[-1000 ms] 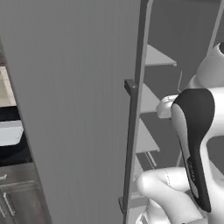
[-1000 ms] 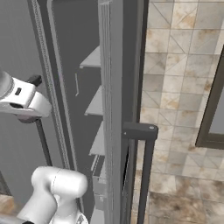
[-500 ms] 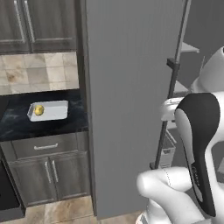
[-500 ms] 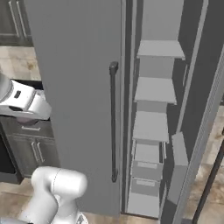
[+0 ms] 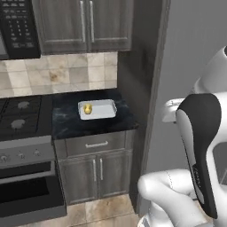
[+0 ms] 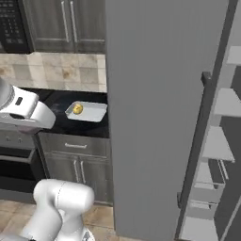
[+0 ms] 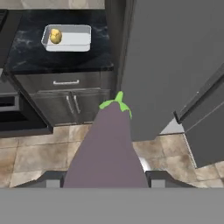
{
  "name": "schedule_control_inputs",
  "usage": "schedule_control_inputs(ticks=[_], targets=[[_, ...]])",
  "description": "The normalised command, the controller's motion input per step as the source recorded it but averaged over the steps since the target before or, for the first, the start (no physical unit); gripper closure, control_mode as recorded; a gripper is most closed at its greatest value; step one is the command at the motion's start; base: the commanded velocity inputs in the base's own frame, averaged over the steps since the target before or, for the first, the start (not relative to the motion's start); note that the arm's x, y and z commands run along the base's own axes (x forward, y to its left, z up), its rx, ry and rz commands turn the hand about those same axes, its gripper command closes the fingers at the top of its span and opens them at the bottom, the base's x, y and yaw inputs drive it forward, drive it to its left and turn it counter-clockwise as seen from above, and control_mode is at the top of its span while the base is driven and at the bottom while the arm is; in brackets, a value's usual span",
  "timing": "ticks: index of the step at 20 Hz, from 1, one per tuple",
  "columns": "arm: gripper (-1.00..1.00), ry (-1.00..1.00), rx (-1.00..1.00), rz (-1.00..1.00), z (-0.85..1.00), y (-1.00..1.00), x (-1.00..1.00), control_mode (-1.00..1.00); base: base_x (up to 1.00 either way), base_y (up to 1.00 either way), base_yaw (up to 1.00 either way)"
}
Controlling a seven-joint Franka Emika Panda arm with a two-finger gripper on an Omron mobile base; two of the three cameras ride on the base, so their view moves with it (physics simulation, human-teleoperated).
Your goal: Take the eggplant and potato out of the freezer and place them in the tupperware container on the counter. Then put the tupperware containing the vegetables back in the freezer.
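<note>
The dark purple eggplant (image 7: 107, 148) with its green stem tip fills the lower middle of the hand view, and my gripper (image 7: 106, 179) is shut on it, one dark finger at each side. Ahead, the pale tupperware container (image 7: 76, 38) sits on the black counter (image 7: 26, 50) with the yellow-tan potato (image 7: 55, 36) in its left end. Both base views show the same container (image 5: 105, 111) (image 6: 94, 113), potato (image 5: 88, 108) (image 6: 77, 108) and counter (image 5: 71, 123) (image 6: 56, 104). The grey freezer door (image 6: 155, 117) (image 5: 190, 53) (image 7: 175, 52) stands swung out to the right of the counter.
Freezer shelves (image 6: 221, 141) show past the door's edge. A black stovetop (image 5: 22, 115) with an oven (image 5: 26, 181) adjoins the counter's left end. Above are a microwave (image 5: 17, 26) and wood-grain cabinets (image 5: 84, 24). A drawer (image 5: 95, 144) sits under the counter, over tiled floor (image 7: 35, 157).
The whole picture has shifted: the base has swung from the freezer's inside toward the counter, so the container with the potato now shows in full. The grip on the eggplant is unchanged.
</note>
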Motion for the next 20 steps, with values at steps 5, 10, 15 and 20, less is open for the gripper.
schedule_control_inputs(ticks=[5, 10, 15, 20], targets=[[1.00, 0.00, 0.00, 0.00, 0.00, 0.00, 0.00, 1.00, 0.55, 0.93, -0.07], [1.00, 0.00, 0.00, 0.00, 0.00, 0.00, 0.00, 1.00, 0.80, 0.59, -0.09], [1.00, 0.00, 0.00, 0.00, 0.00, 0.00, 0.00, 1.00, 0.73, 0.05, -0.08], [1.00, 0.00, 0.00, 0.00, 0.00, 0.00, 0.00, 1.00, 0.47, 0.00, -0.05]])
